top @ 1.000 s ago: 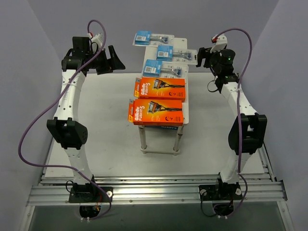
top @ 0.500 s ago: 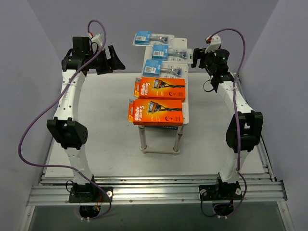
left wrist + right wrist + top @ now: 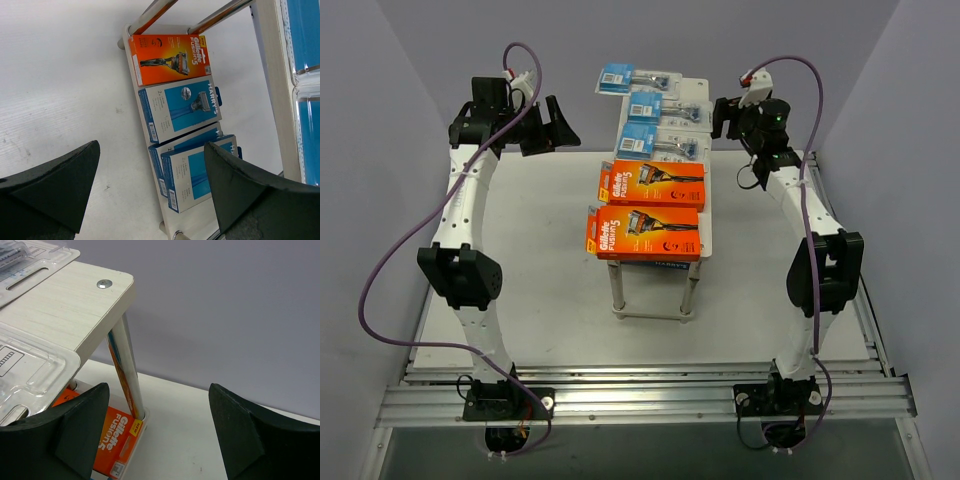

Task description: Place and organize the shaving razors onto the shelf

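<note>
Shelf [image 3: 75, 310]: two tiers, pale wood-grain top on chrome legs [image 3: 127, 372].
Top tier, far end: three clear blister packs with blue cards [image 3: 638, 78] [image 3: 665, 107] [image 3: 658, 143], laid in a row; card print too small to read.
Top tier, near end: two orange boxes [image 3: 653, 183] [image 3: 644, 232], flat, side by side, each marked "Gillette Fusion5" beside a pictured razor.
Lower tier, far end: one orange box [image 3: 170, 57], flat, marked "Gillette Fusion5"; small "NEW" tag on the corner next to the leg.
Lower tier, toward near end: three blue-and-white boxes; first [image 3: 180, 107] marked "HARRY'S", last [image 3: 200, 172] overlapping the middle one.
Left gripper [image 3: 548, 128]: left of the shelf's far end, well apart from it; jaws spread wide, nothing between them.
Right gripper [image 3: 723, 117]: just beside the shelf's far right corner, raised near top-tier level; jaws parted wide, holding nothing, a finger pushing the middle blister pack left.
</note>
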Tool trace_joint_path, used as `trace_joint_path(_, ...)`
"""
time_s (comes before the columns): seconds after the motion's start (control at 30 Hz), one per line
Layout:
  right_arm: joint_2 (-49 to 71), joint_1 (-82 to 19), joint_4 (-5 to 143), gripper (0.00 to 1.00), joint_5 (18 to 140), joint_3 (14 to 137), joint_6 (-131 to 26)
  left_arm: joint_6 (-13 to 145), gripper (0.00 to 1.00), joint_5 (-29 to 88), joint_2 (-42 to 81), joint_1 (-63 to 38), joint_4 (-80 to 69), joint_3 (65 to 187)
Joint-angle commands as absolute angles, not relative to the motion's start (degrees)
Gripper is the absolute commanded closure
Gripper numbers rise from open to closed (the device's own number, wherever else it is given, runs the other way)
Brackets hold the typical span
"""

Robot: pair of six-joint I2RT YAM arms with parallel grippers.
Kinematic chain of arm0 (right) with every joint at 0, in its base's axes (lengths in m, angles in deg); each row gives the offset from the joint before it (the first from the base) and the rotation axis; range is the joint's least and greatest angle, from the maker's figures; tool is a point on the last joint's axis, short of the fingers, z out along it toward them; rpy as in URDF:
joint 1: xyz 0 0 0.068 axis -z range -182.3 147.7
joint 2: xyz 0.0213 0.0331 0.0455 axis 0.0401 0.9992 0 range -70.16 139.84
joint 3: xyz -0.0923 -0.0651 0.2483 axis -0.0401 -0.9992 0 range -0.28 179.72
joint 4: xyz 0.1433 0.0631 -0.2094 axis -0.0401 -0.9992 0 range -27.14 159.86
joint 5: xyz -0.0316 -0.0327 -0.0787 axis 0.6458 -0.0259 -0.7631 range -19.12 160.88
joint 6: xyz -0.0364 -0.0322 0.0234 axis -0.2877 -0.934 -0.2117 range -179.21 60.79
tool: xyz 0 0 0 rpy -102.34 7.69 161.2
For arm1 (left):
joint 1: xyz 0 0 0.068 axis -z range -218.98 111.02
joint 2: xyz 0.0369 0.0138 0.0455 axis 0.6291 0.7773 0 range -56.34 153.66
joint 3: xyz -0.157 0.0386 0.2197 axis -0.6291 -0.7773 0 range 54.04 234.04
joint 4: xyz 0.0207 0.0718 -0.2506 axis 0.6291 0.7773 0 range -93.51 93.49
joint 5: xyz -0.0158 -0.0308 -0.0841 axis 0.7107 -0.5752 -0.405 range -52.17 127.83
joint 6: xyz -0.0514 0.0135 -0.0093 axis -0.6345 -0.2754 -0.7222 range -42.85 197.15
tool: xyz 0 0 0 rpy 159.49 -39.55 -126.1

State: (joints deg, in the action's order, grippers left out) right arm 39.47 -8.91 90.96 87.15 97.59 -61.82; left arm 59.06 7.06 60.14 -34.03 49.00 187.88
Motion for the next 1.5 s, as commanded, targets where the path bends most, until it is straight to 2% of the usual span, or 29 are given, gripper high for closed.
trace_joint_path(0.0,40.2,-9.9,92.0,0.24,86.7,100.6,-61.9,59.9,0.06,6.1,59.8,-33.6,47.8,187.9)
trace_joint_path(0.47,38.5,-7.8,94.0,0.24,87.5,97.5,-59.2,60.3,0.06,7.3,60.7,-35.0,48.7,189.7)
trace_joint_path(0.67,34.1,-5.4,99.6,0.24,88.5,89.6,-54.0,59.4,0.06,9.5,63.2,-38.1,49.9,193.8)
trace_joint_path(0.83,28.0,-4.5,104.8,0.24,88.4,79.4,-51.8,58.9,0.06,16.4,67.4,-38.6,49.8,199.6)
trace_joint_path(1.2,13.9,-5.2,114.9,0.24,88.5,57.2,-47.1,53.0,0.06,24.0,73.5,-40.6,34.6,201.2)
trace_joint_path(1.47,7.8,-10.1,116.8,0.25,82.1,45.4,-47.3,50.1,0.06,27.6,82.2,-37.2,26.2,210.5)
